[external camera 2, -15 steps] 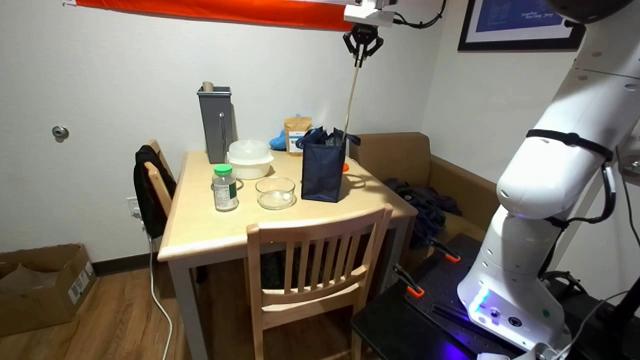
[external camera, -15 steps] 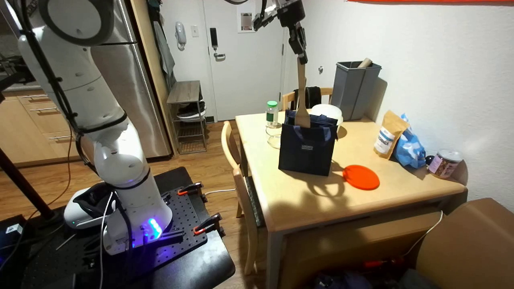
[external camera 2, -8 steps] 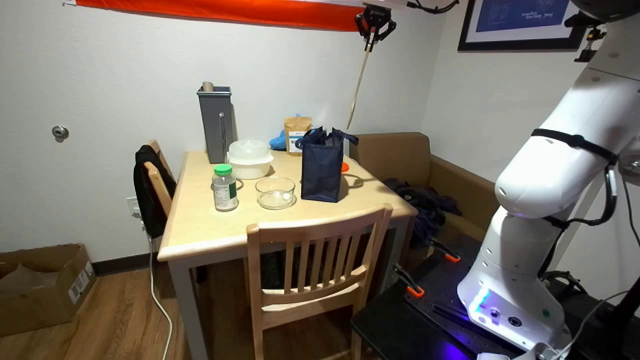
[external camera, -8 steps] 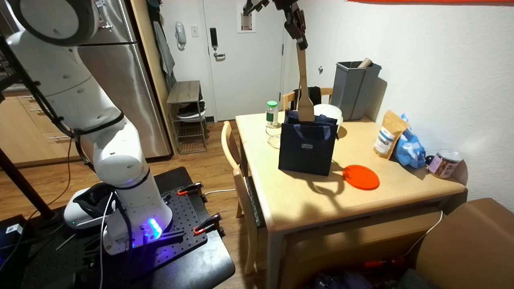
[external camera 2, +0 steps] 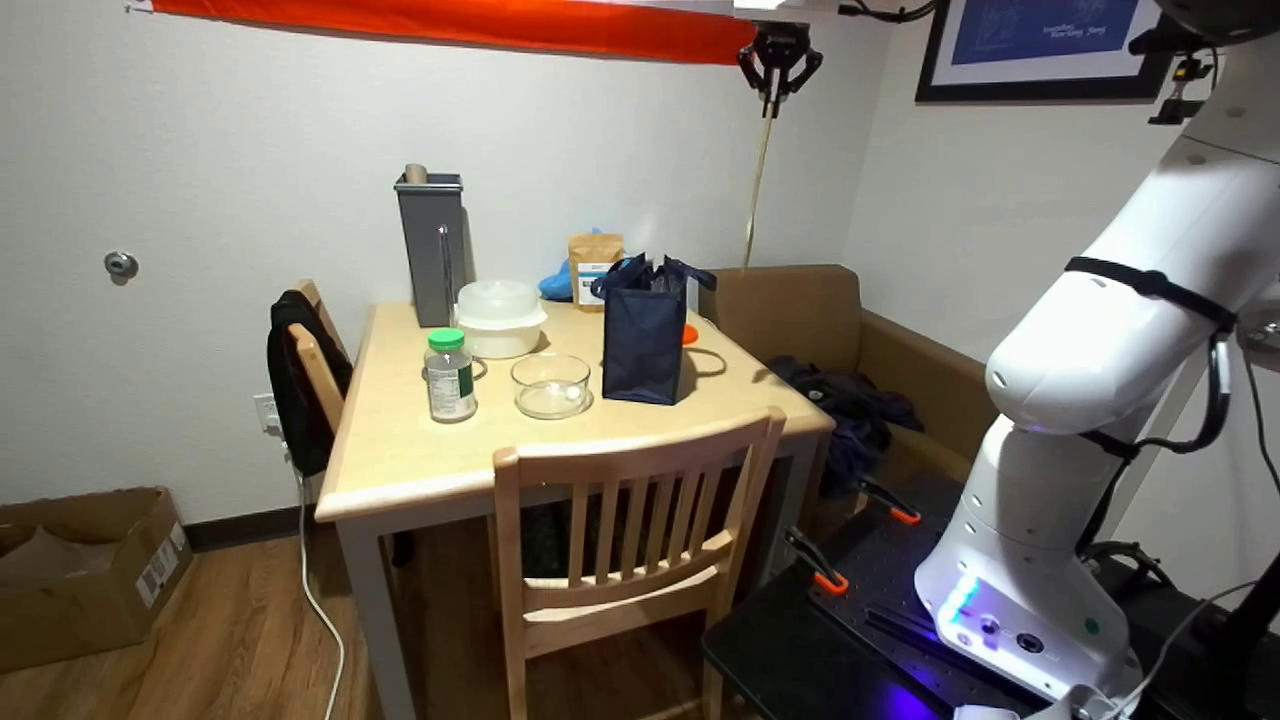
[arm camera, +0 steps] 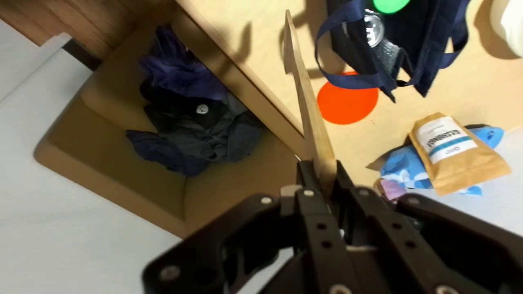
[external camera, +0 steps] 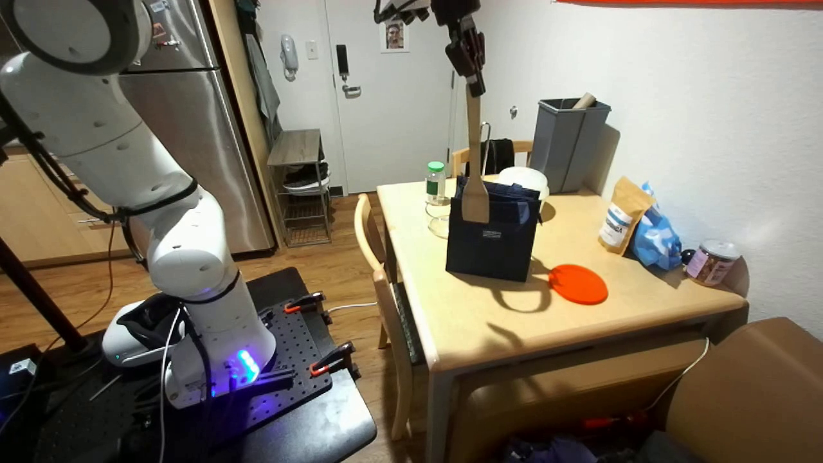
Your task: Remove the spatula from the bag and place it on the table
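Note:
The wooden spatula (external camera: 475, 161) hangs blade down from my gripper (external camera: 476, 87), with its blade outside the bag. It also shows edge-on in an exterior view (external camera 2: 757, 190) and in the wrist view (arm camera: 310, 114). My gripper, also in that exterior view (external camera 2: 770, 108) and in the wrist view (arm camera: 322, 167), is shut on the end of the handle. The black fabric bag (external camera: 492, 251) stands upright on the light wooden table (external camera: 643, 302). In an exterior view the bag (external camera 2: 643, 345) is apart from the spatula, which is to its right and above table height.
A red disc (external camera: 578, 284) lies beside the bag. A glass bowl (external camera 2: 551, 388), a green-lidded jar (external camera 2: 450, 385) and a white container (external camera 2: 500, 325) stand on its other side. A grey bin (external camera: 569, 148) and a pouch (external camera: 620, 222) are by the wall. A chair (external camera 2: 640, 460) and brown couch (external camera 2: 790, 310) flank the table.
My gripper has lifted the spatula out of the bag's mouth and moved it sideways, away from the bag toward the couch side. It has since come down slightly. The bag has not moved.

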You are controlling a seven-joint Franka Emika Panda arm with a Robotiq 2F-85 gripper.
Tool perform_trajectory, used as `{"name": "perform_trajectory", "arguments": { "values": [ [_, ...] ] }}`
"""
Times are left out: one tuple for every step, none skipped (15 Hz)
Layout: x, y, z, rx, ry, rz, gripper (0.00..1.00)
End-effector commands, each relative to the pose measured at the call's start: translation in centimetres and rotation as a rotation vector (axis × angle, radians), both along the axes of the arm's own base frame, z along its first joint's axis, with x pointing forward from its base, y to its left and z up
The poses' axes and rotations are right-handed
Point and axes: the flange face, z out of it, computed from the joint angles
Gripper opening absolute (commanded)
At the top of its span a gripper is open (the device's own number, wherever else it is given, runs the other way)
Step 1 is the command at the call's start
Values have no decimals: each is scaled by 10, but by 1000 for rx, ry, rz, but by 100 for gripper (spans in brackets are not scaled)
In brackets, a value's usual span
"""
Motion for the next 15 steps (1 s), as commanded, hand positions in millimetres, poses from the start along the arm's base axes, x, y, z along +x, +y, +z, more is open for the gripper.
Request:
{"name": "perform_trajectory", "arguments": {
  "values": [
    [-14,-14,-27,-37,102,-73,3],
    [-14,-18,-37,-31,133,-76,3],
    [-13,-21,-49,-16,165,-78,3],
    [-11,-24,-61,5,195,-77,3],
    [-8,-27,-71,23,216,-71,3],
    [-3,-31,-86,47,239,-63,3],
    [1,-35,-98,69,261,-56,3],
    [5,-40,-114,102,290,-51,3],
    [10,-45,-128,132,313,-39,3],
    [15,-52,-144,163,338,-34,3],
    [20,-60,-159,195,358,-32,3],
    [24,-68,-171,233,371,-24,3],
    [26,-78,-184,280,375,-15,3],
    [29,-87,-195,328,375,-9,3],
    [29,-98,-204,384,360,8,3]
  ]
}}
